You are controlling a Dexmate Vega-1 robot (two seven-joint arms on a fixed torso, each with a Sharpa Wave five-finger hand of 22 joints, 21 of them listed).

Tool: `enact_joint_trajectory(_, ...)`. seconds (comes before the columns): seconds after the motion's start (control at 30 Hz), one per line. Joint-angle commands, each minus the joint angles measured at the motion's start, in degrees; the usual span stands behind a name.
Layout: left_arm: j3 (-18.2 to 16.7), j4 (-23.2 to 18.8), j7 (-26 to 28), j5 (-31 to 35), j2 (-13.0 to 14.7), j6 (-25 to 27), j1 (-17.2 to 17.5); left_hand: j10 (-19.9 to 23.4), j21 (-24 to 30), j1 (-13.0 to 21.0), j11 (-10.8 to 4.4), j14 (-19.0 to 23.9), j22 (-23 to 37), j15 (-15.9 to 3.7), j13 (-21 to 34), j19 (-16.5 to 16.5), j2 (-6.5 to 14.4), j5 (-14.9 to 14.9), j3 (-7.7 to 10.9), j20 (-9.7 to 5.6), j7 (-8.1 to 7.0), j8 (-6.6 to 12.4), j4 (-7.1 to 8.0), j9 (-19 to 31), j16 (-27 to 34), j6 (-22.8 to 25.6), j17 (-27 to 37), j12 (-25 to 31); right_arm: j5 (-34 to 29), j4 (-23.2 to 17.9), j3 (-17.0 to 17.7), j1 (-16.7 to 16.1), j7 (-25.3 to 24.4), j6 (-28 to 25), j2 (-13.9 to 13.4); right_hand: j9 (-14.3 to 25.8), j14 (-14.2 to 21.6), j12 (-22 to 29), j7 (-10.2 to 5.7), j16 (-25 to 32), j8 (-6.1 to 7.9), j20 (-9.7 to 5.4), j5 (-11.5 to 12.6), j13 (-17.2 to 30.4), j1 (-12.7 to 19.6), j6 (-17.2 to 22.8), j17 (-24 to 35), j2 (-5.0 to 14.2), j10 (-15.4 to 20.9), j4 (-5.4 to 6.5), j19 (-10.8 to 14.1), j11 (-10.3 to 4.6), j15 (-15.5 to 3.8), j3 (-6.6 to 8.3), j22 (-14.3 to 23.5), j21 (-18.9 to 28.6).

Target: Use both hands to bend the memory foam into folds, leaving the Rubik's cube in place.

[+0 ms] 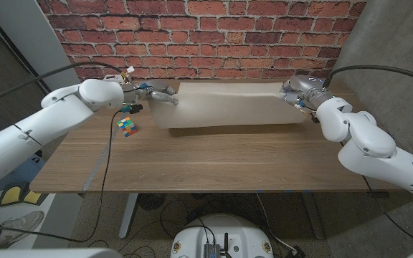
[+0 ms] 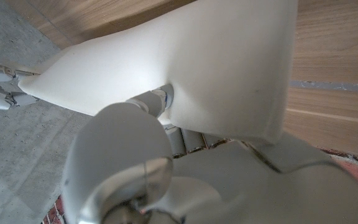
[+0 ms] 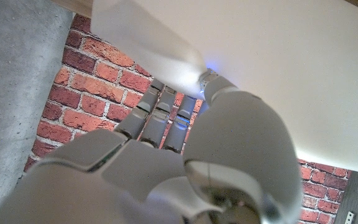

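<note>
A long cream slab of memory foam (image 1: 224,106) is held up above the far side of the wooden table (image 1: 214,161), its upper surface bowed. My left hand (image 1: 156,94) grips its left end, with the foam (image 2: 185,68) pinched between thumb and fingers (image 2: 157,99). At the other end my right hand (image 1: 296,92) grips the foam (image 3: 272,68), fingers (image 3: 160,112) behind it and thumb in front. The Rubik's cube (image 1: 127,126) sits on the table near the foam's left front corner, just below my left forearm and apart from the foam.
A red brick wall (image 1: 214,39) runs close behind the table. Black cables (image 1: 106,165) hang from both arms, one draping over the table's left part. Bare wood spans the near half of the tabletop.
</note>
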Motion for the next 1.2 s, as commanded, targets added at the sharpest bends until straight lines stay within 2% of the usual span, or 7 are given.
enact_joint_trajectory(0.03, 2.0, 9.9, -1.2, -5.1, -3.9, -2.5, -2.5, 4.1, 0.6, 0.5, -3.38, 0.5, -0.1, -2.19, 0.1, 0.8, 1.1, -0.2, 0.18, -0.07, 0.39, -0.17, -0.44, 0.0, 0.1, 0.1, 0.2, 0.0, -0.2, 4.9, -3.7, 7.0, 0.6, 2.3, 1.9, 0.1, 0.6, -0.1, 1.28, -0.3, 0.07, -1.64, 0.3, 0.0, -0.1, 1.2, 0.1, 0.37, 0.4, -0.16, 0.3, 0.21, -9.07, 0.30, 0.0, 0.4)
enact_joint_trajectory(0.2, 3.2, 13.8, -2.7, -7.0, -5.8, -3.1, -4.4, 4.3, 0.9, 0.5, -3.36, 0.7, -0.1, -1.95, -0.1, 1.0, 1.2, -0.3, 0.27, -0.12, 0.57, -0.36, -0.61, -0.1, 0.1, 0.1, 0.2, -0.1, -0.8, 7.7, -5.8, 10.3, 1.9, 3.8, 3.6, 0.0, 0.7, -0.2, 1.34, -0.3, 0.02, -1.55, 0.3, -0.1, -0.1, 1.3, 0.2, 0.33, 0.4, -0.18, 0.3, 0.07, -9.07, 0.27, 0.0, 0.5)
enact_joint_trajectory(0.27, 3.5, 14.6, -2.4, -7.1, -6.2, -3.0, -4.9, 4.4, 1.1, 0.5, -3.22, 0.9, -0.1, -1.86, -0.2, 1.2, 1.2, -0.3, 0.29, -0.11, 0.74, -0.43, -0.68, -0.1, 0.2, 0.1, 0.2, -0.1, -1.2, 8.9, -6.4, 11.2, 1.9, 4.4, 4.2, -0.1, 0.7, -0.2, 1.31, -0.3, 0.00, -1.53, 0.3, -0.1, -0.1, 1.3, 0.2, 0.35, 0.4, -0.19, 0.3, 0.43, -9.08, 0.29, 0.0, 0.5)
enact_joint_trajectory(0.6, 5.8, 16.7, -1.3, -5.4, -8.1, -2.1, -8.2, 4.3, 1.6, 0.5, -3.02, 1.0, -0.1, -1.74, -0.5, 1.2, 1.2, -0.4, 0.40, -0.09, 0.84, -0.83, -0.87, -0.2, 0.2, 0.0, 0.3, -0.5, -1.9, 15.1, -8.5, 15.1, 1.0, 7.4, 7.8, -0.3, 0.8, -0.2, 1.30, -0.4, -0.13, -1.56, 0.3, -0.1, -0.2, 1.3, 0.4, 0.32, 0.4, -0.26, 0.2, 0.18, -9.11, 0.24, 0.0, 0.6)
enact_joint_trajectory(1.2, 10.3, 21.5, -1.9, -2.1, -12.2, 1.3, -15.1, 4.3, 2.4, 0.4, -3.24, 1.1, -0.2, -1.43, -0.7, 1.2, 1.3, -0.6, 0.50, -0.05, 1.11, -1.52, -1.02, -0.4, 0.2, -0.2, 0.4, -0.8, -2.8, 25.4, -12.2, 20.9, 0.8, 11.5, 12.5, -0.5, 0.7, -0.3, 1.33, -0.7, -0.26, -1.59, 0.2, 0.0, -0.2, 1.3, 0.6, 0.39, 0.3, -0.34, 0.2, 0.24, -9.12, 0.25, 0.0, 0.8)
